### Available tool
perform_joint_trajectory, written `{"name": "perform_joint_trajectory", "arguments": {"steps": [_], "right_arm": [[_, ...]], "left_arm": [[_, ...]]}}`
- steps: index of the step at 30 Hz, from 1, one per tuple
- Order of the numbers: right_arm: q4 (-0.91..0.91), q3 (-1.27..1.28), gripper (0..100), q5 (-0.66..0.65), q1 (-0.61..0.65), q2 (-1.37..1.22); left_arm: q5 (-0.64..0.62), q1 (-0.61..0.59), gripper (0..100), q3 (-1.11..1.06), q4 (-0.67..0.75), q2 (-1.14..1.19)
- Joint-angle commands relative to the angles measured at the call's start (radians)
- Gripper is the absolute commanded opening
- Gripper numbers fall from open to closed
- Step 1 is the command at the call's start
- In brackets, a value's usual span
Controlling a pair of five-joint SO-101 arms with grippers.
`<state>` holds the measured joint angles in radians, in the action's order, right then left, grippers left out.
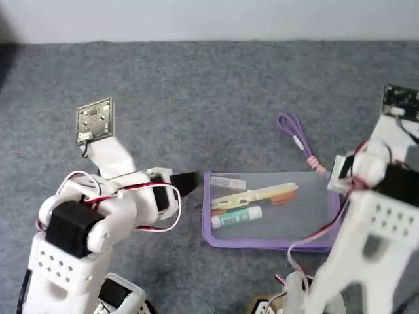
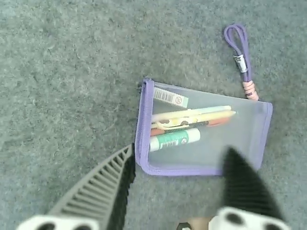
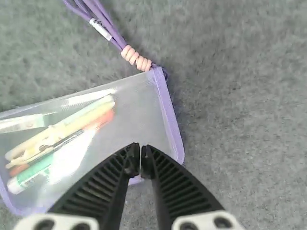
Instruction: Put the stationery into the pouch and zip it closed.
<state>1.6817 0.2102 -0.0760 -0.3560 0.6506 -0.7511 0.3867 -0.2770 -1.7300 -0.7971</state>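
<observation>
Pouch lies on the tabletop, stationery inside, so I judge the job is done. My left fingers are spread beside it; my right fingers, pressed together over its edge, need not pinch anything more.

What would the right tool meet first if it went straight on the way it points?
Probably the pouch: the shut right tool points at its clear face just inside the purple border, near one corner. Height above it is unclear.
</observation>
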Motion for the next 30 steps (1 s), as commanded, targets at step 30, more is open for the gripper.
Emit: {"name": "perform_joint_trajectory", "arguments": {"steps": [30], "right_arm": [[-0.131,0.818,0.8,0.014,0.185,1.161]], "left_arm": [[0.466,-0.419,1,-0.673,0.368,-0.898]]}}
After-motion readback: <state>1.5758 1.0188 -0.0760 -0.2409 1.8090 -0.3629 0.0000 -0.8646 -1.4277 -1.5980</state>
